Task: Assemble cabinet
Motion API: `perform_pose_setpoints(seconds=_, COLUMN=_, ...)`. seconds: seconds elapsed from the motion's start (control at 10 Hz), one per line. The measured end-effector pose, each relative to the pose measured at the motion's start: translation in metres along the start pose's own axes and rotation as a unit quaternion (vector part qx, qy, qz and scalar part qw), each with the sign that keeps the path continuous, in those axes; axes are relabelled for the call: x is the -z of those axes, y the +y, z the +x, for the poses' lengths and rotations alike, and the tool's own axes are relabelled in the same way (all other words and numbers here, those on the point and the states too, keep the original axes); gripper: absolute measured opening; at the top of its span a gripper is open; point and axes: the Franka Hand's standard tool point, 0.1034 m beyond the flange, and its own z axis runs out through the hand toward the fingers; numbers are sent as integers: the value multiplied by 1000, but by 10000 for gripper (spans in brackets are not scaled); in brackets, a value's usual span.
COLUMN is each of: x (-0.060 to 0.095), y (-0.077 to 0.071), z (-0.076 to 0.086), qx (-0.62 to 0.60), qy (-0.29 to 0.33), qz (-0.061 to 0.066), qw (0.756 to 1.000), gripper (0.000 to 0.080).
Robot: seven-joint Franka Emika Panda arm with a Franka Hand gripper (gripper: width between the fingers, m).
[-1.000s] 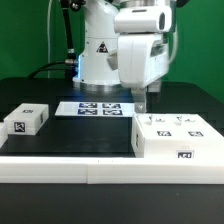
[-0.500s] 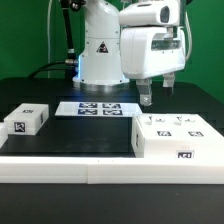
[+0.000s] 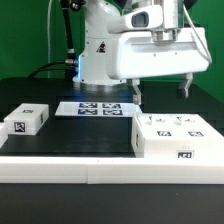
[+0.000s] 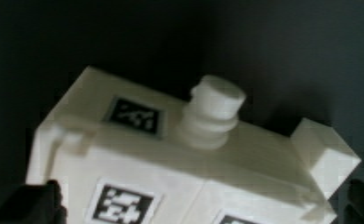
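The cabinet (image 3: 175, 136) is a large white box with black-and-white tags on its top and front. It rests on the black table at the exterior view's right. My gripper (image 3: 162, 92) hangs above it, open and empty, with its fingers (image 3: 137, 94) spread wide and clear of the box. In the wrist view the cabinet (image 4: 179, 160) fills the lower middle of the frame. It shows several tags and a short round white peg (image 4: 211, 100) standing on it. The dark fingertips (image 4: 28, 205) sit at either side of the box.
A small white tagged block (image 3: 27, 119) lies at the exterior view's left. The marker board (image 3: 97, 108) lies flat at the back, before the robot base. A long white border rail (image 3: 100, 170) runs along the table's front edge.
The gripper has shifted toward the exterior view's right over the cabinet and turned, so both fingers now show spread wide apart. The parts on the table have not moved.
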Motion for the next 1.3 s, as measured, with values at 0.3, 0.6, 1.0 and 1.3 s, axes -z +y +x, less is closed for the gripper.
perform_pose_setpoints(seconds=0.3, x=-5, y=1, z=-2, qx=-110, qy=6, qz=9, qw=994, gripper=797)
perform_pose_setpoints(seconds=0.6, x=-6, y=-7, z=-1, qx=-190, qy=5, qz=14, qw=982, gripper=797)
perform_pose_setpoints(seconds=1.0, x=-24, y=-14, z=-9, qx=-193, qy=20, qz=-15, qw=981, gripper=797)
perform_pose_setpoints(seconds=1.3, x=-27, y=-12, z=-13, qx=-175, qy=16, qz=-16, qw=984, gripper=797)
